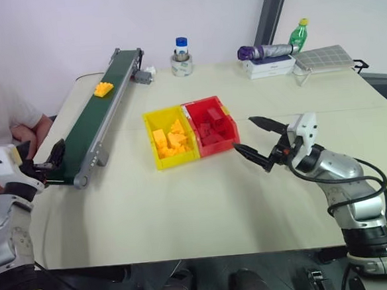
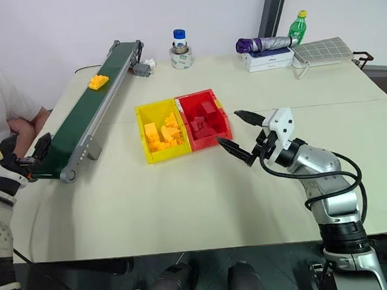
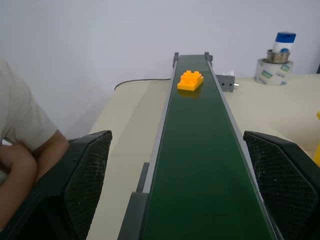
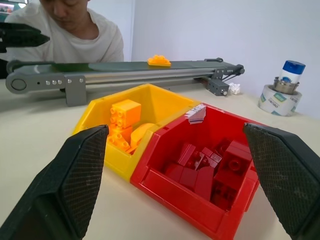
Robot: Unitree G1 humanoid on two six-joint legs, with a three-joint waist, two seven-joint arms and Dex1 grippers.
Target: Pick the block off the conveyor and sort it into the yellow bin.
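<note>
Block (image 1: 103, 89) sits on the conveyor (image 1: 92, 125) near its far motor end, well apart from both grippers. Left gripper (image 1: 43, 162) at the belt's near end, fingers spread wide either side of the belt, nothing held. Right gripper (image 1: 255, 139) also spread apart and empty, just beside the red bin (image 1: 211, 126). Yellow bin (image 1: 170, 138) joined to it holds yellow blocks.

We note a yellow-orange studded block (image 1: 103, 89) on the dark green conveyor (image 1: 93, 129) with its grey frame. Ahead of the right gripper (image 1: 254, 137), whose black fingers (image 4: 80, 180) show cross-hatched pads, sit the yellow bin (image 1: 156, 155) and the red bin (image 1: 229, 126), on a cream surface (image 1: 204, 204).
</note>
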